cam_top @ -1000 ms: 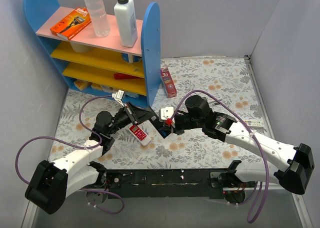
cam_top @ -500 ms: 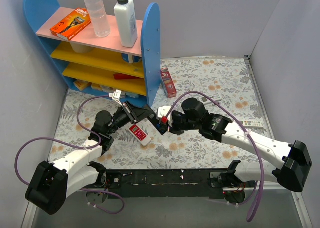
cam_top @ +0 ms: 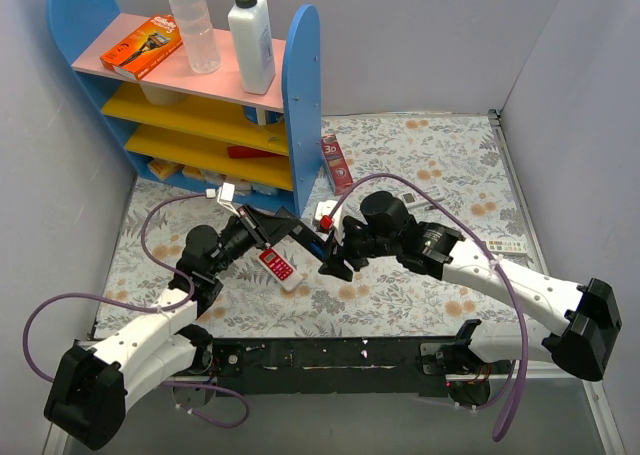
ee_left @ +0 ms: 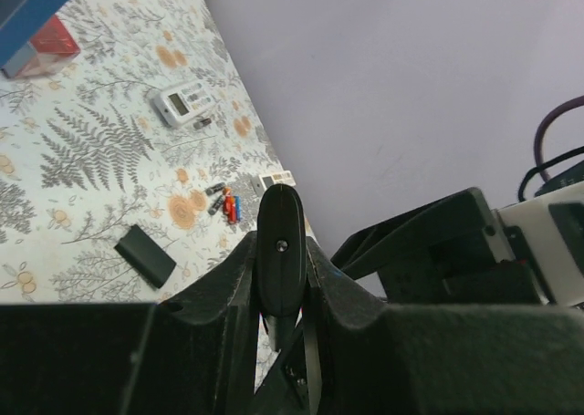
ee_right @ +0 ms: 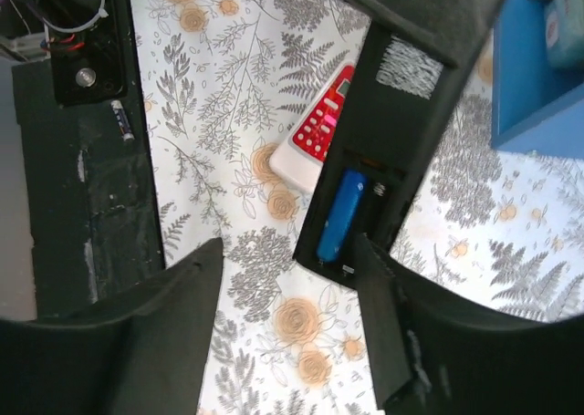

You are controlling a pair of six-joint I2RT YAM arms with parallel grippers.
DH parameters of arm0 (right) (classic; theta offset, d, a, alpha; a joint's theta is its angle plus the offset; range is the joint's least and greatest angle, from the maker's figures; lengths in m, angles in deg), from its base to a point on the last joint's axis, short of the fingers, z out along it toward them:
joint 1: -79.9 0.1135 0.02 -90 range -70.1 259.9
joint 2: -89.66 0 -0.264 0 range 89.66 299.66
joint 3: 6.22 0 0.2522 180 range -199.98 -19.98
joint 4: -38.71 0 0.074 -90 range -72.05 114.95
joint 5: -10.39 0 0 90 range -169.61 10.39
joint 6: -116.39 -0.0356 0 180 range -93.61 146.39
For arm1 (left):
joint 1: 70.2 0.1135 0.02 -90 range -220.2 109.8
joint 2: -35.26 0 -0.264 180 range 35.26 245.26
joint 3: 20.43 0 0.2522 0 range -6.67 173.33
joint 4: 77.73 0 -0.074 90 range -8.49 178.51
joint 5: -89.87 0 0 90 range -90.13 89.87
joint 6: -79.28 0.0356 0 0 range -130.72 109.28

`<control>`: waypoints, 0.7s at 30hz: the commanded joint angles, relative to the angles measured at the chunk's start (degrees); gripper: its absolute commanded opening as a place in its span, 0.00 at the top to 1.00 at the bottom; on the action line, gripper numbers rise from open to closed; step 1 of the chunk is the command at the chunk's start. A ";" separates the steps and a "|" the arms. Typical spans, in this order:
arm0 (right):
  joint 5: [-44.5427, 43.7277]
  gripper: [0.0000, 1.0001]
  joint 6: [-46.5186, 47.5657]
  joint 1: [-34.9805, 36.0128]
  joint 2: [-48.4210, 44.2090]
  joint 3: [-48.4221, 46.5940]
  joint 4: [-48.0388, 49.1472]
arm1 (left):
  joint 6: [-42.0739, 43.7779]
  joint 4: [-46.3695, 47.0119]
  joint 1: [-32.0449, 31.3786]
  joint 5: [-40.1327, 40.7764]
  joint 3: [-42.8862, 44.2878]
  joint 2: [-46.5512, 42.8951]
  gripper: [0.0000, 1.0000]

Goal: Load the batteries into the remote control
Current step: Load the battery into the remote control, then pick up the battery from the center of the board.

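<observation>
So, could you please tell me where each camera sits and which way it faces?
Top external: above and behind the bases, looking down on the table; both arms show.
Left wrist: on the left gripper, looking along the clamped remote control toward spare batteries; its fingers show.
Right wrist: looking down past the open right gripper into the remote's compartment, blue battery inside.
Shared: top and right wrist both show the red-and-white remote.

The remote control [ee_right: 401,132] is black, its battery [ee_right: 340,216] blue, the cloth [ee_right: 228,96] seemingly grey-orange floral.
</observation>
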 commanded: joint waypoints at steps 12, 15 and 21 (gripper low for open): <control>-24.36 0.13 -30.11 -15.54 -3.44 -4.92 -19.13 | 4.88 -7.18 -0.33 6.11 -5.68 -3.52 1.00; -27.87 0.16 -34.42 -22.57 -5.55 -0.79 -21.07 | 4.54 -6.83 -0.42 5.06 -5.86 -3.61 1.00; -32.80 0.28 -39.09 -35.22 -6.00 6.96 -19.84 | 3.74 -5.07 -0.42 2.42 -5.25 -3.08 1.00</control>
